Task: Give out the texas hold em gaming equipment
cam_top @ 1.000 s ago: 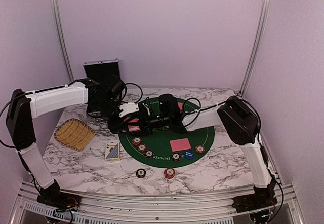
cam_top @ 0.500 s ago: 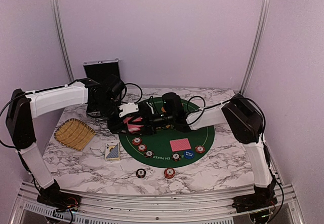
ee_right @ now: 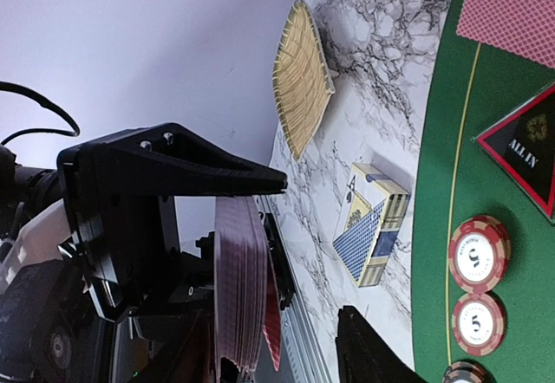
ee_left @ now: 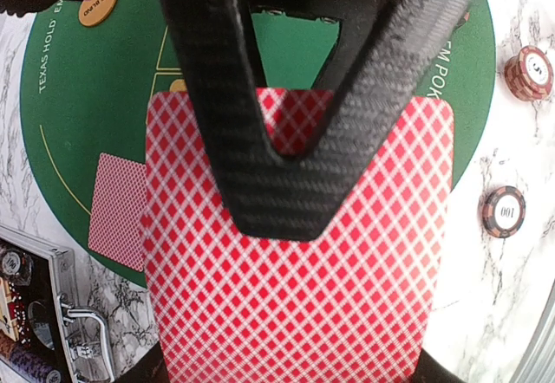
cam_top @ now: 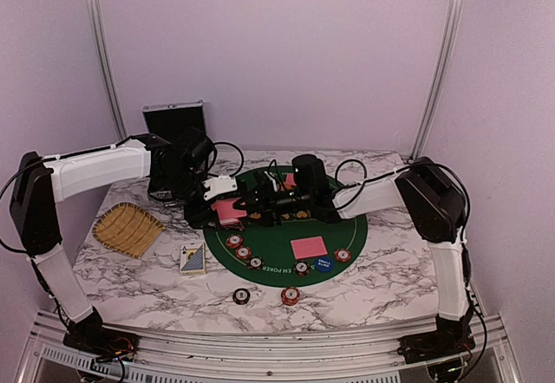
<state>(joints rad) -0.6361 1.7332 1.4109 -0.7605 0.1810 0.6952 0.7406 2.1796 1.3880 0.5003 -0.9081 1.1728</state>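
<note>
My left gripper (cam_top: 217,206) is shut on a deck of red-backed cards (cam_top: 228,212) and holds it above the left edge of the green mat (cam_top: 347,227). In the left wrist view the deck (ee_left: 295,314) fills the frame under the black fingers (ee_left: 282,184). In the right wrist view the deck (ee_right: 238,288) is edge-on, with one card (ee_right: 271,331) slightly apart from it. My right gripper (cam_top: 257,205) is open, its fingers (ee_right: 364,348) on either side of the deck. On the mat lie a card (cam_top: 309,247), a blue disc (cam_top: 323,263), chips (cam_top: 244,252) and a triangular marker (ee_right: 525,153).
A blue card box (cam_top: 192,260) and the straw tray (cam_top: 127,227) lie left of the mat. The silver case (cam_top: 175,123) stands open at the back left. Two chips (cam_top: 241,295) (cam_top: 290,295) lie on the marble in front of the mat.
My right arm has drawn back to the right, away from the left gripper. More of the red deck shows now. The left arm has stayed put.
</note>
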